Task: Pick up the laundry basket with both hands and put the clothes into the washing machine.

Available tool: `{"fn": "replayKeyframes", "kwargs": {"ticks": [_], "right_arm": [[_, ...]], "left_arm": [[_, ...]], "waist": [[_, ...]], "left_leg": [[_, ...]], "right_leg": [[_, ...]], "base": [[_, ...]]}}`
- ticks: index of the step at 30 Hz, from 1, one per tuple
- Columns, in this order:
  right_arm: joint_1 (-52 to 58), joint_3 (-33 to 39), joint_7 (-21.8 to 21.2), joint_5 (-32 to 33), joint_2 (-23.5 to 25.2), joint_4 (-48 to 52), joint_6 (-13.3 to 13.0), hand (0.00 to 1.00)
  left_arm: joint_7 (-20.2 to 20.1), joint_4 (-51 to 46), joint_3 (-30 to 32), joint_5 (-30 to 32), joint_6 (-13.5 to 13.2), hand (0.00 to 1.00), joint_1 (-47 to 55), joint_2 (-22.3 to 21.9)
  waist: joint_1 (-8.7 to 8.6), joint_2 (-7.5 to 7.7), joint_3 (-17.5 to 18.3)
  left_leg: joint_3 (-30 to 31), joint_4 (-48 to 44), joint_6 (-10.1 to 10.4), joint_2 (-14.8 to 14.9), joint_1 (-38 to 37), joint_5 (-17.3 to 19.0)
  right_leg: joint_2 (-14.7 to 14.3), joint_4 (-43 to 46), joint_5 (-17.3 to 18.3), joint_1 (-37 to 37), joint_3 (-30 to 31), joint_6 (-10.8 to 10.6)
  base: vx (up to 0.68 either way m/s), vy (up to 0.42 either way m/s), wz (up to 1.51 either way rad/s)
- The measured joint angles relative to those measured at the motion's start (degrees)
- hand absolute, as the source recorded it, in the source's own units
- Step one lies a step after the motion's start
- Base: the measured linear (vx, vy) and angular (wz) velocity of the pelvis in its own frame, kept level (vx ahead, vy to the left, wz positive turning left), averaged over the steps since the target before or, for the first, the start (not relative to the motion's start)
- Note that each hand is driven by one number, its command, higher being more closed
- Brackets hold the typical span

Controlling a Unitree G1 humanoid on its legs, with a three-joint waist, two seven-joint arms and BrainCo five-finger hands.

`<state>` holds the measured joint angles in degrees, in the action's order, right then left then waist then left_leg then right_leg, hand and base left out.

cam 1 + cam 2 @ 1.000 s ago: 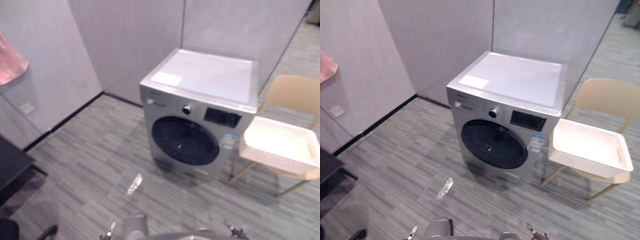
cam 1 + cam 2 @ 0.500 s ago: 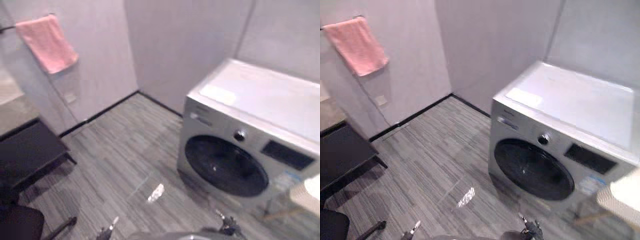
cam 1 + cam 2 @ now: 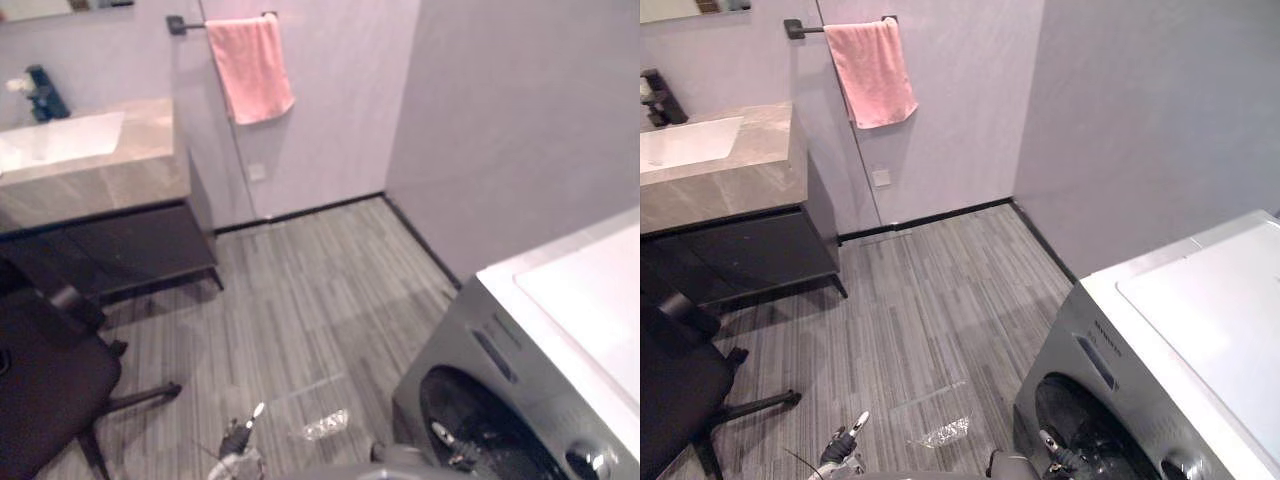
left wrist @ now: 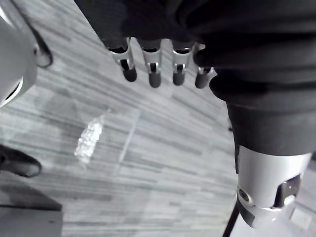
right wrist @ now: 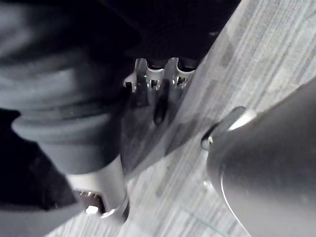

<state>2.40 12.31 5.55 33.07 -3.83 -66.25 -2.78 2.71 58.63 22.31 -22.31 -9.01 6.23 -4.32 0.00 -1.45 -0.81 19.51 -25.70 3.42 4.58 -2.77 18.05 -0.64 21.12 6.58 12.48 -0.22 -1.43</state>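
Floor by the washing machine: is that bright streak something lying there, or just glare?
Left eye view: the streak sits inside a paler glossy patch of floor, but it looks crumpled, so it is most likely a piece of clear plastic lying there. Left wrist view: the same piece shows past the left hand.

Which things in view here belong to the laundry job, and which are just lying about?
Job: washing machine; left hand and right hand, both open and empty.
Lying about: pink towel on its rail; sink counter; black office chair; piece of clear plastic on the floor.
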Motion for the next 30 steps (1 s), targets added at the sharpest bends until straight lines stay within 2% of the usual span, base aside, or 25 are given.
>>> {"fn": "replayKeyframes", "kwargs": {"ticks": [1,2,3,4,5,6,8,9,10,11,12,13,15,16,18,20,21,22,26,28,30], "right_arm": [[-0.13,-0.18,-0.61,0.56,-0.40,-0.14,1.18,0.00],[-0.54,-1.65,-1.80,0.84,-1.38,-0.34,2.56,0.00],[-0.58,-1.60,-2.72,0.87,-1.93,-0.34,3.59,0.00],[-0.37,-1.60,-2.76,0.80,-2.18,-0.44,3.71,0.00],[-0.20,-1.59,-2.69,0.73,-2.15,-0.46,3.62,0.00],[-0.12,-1.22,-1.21,0.70,-1.55,-0.44,1.98,0.00],[-0.64,1.35,1.10,0.90,-0.03,-0.25,-1.00,0.00],[-1.28,1.96,1.83,1.23,1.77,0.23,-2.16,0.00],[-1.65,3.11,1.86,1.29,2.60,0.25,-2.56,0.00],[-2.51,4.51,1.80,1.36,4.60,0.05,-3.07,0.00],[-3.47,6.71,1.81,1.37,6.02,-0.61,-3.10,0.00],[-4.27,7.51,1.83,1.75,7.08,-1.43,-3.15,0.00],[-4.42,7.65,1.83,2.34,7.48,-2.06,-3.49,0.00],[-4.46,8.75,1.78,2.42,7.37,-2.12,-3.50,0.00],[-4.37,9.86,1.64,2.43,7.28,-2.14,-3.46,0.00],[-4.29,9.92,1.61,2.34,6.69,-2.20,-3.32,0.00],[-4.28,9.87,1.59,2.20,6.55,-2.05,-3.32,0.00],[-3.85,9.84,1.62,2.19,6.27,-1.98,-3.31,0.00],[-2.65,9.62,1.58,2.31,5.56,-1.52,-3.39,0.00],[-1.97,8.18,1.55,2.31,5.55,-0.95,-3.44,0.00],[-1.20,7.24,1.46,2.30,5.54,-0.13,-3.45,0.00]], "left_arm": [[0.00,-0.01,0.57,-0.20,0.01,0.00,-0.19,-0.24],[0.02,0.00,0.98,-0.59,0.12,0.00,-0.63,-0.73],[0.19,-0.04,1.12,-0.54,0.45,0.00,-1.06,-0.78],[0.33,-0.05,1.17,-0.58,0.61,0.00,-1.10,-0.78],[0.64,-0.12,1.14,-0.59,0.85,0.00,-0.77,-0.11],[0.94,-0.19,0.91,-0.79,0.93,0.00,-0.66,0.28],[1.22,-0.41,0.80,-1.18,0.88,0.00,-0.63,0.13],[1.35,-0.11,0.76,-1.19,0.92,0.00,0.52,0.68],[1.45,0.14,0.72,-1.19,0.94,0.00,1.37,1.29],[1.62,0.42,-0.15,-1.16,0.87,0.00,1.69,2.45],[1.81,0.77,-1.55,-0.96,0.93,0.00,1.50,3.49],[1.97,1.46,-1.62,-0.50,0.91,0.00,1.34,4.20],[2.69,3.41,-1.73,-0.57,1.10,0.00,1.86,4.86],[2.62,4.18,-3.98,-0.37,1.04,0.00,1.66,5.18],[2.24,4.46,-6.48,0.89,1.08,0.00,1.67,5.67],[1.74,4.42,-8.41,2.10,1.05,0.00,1.41,6.15],[1.09,4.43,-9.15,2.42,1.15,0.00,1.44,6.59],[1.09,4.38,-9.34,2.74,1.23,0.00,1.25,6.85],[1.14,4.37,-9.21,3.36,1.22,0.00,1.20,6.98],[1.13,4.32,-9.01,4.16,1.19,0.00,1.04,7.18],[1.12,4.39,-8.69,4.60,1.09,0.00,0.95,7.42]], "waist": [[0.08,-0.34,-0.10],[0.22,-1.17,-0.94],[0.79,-1.35,-1.79],[1.04,-1.52,-1.83],[1.25,-1.56,-1.84],[0.78,-1.47,-1.82],[1.13,-1.11,-1.75],[1.72,-0.12,-1.21],[1.86,0.31,-0.76],[1.50,1.81,0.32],[1.14,2.73,-0.10],[1.69,3.47,-0.60],[1.66,3.50,-0.50],[1.33,3.31,-0.21],[0.88,3.25,0.29],[0.87,4.15,0.36],[0.82,4.39,-0.10],[0.75,5.26,-0.49],[0.75,4.98,-1.34],[0.77,5.07,-1.26],[0.82,5.50,-1.21]], "left_leg": [[0.06,-3.58,0.84,0.05,1.66,-0.50],[-1.06,-12.50,3.86,-0.23,5.50,-2.61],[-3.41,-21.60,5.18,-0.23,10.31,-7.05],[-5.51,-25.07,5.24,0.34,12.21,-9.68],[-11.09,-28.94,4.20,2.72,14.49,-11.53],[-15.71,-28.65,2.33,4.86,15.70,-10.35],[-20.55,-22.45,-0.01,6.72,15.80,-7.80],[-22.56,-15.73,1.28,6.07,12.46,-5.29],[-23.39,-10.28,2.07,5.15,10.66,-4.33],[-24.59,-0.82,0.95,3.62,8.18,-3.63],[-24.78,5.18,-0.80,2.76,6.56,-3.24],[-25.20,5.73,-1.05,2.06,6.30,-4.32],[-25.24,6.49,-1.21,0.89,4.99,-4.40],[-25.10,9.56,-2.36,-0.59,3.09,-5.35],[-25.09,12.41,-2.76,-1.89,1.98,-6.72],[-25.05,13.68,-3.30,-3.57,1.69,-7.08],[-24.91,13.63,-3.47,-4.06,1.97,-6.55],[-24.90,13.40,-3.85,-4.76,1.84,-6.28],[-24.69,12.87,-4.22,-4.17,1.29,-6.00],[-24.67,13.38,-4.07,-3.30,0.56,-5.97],[-24.24,14.32,-2.80,-2.56,0.42,-6.75]], "right_leg": [[-0.16,-0.55,0.24,-0.74,-0.72,0.27],[-0.31,-1.42,0.51,-2.72,-2.11,0.67],[-0.22,-1.96,0.66,-4.80,-3.26,0.87],[-0.05,-2.39,0.68,-5.90,-3.73,0.90],[0.75,-3.53,0.72,-8.12,-5.10,0.86],[1.71,-5.00,0.85,-9.95,-6.96,0.58],[2.38,-6.01,0.92,-11.37,-8.11,-0.51],[3.24,-6.23,0.95,-11.05,-7.50,-1.19],[3.66,-6.96,0.56,-10.77,-7.45,-1.79],[4.07,-9.08,-1.03,-9.90,-6.99,-2.21],[4.29,-11.54,-2.85,-9.80,-7.83,-2.97],[4.79,-13.03,-4.20,-10.42,-7.57,-2.43],[5.58,-15.13,-5.02,-12.49,-6.95,-3.10],[6.81,-15.51,-5.15,-13.48,-6.95,-3.34],[7.96,-15.21,-5.12,-13.19,-7.08,-3.36],[9.36,-12.70,-3.74,-11.67,-6.91,-4.00],[10.64,-8.80,-2.06,-9.73,-6.89,-4.28],[11.71,-4.08,-0.79,-7.89,-6.54,-4.48],[11.80,6.82,-1.75,-3.09,-5.50,-2.51],[10.97,7.41,-2.35,-3.11,-4.83,-1.64],[10.02,6.30,-2.53,-3.23,-3.78,-1.39]], "base": [[0.15,-0.206,0.66],[0.13,-0.184,0.59],[0.11,-0.139,0.52],[0.06,-0.035,0.51],[0.05,0.016,0.69],[0.03,0.060,0.89],[0.00,0.127,0.55],[0.03,0.157,0.12],[0.06,0.153,0.22],[0.07,0.108,0.53],[0.03,0.147,0.49],[0.00,0.144,0.25],[-0.03,0.145,-0.01],[-0.05,0.127,0.04],[-0.07,0.077,0.06],[-0.08,0.073,0.03],[-0.06,0.022,0.13],[-0.06,0.003,0.13],[-0.03,0.008,0.04],[0.00,0.000,0.00],[0.03,-0.043,-0.03]]}}
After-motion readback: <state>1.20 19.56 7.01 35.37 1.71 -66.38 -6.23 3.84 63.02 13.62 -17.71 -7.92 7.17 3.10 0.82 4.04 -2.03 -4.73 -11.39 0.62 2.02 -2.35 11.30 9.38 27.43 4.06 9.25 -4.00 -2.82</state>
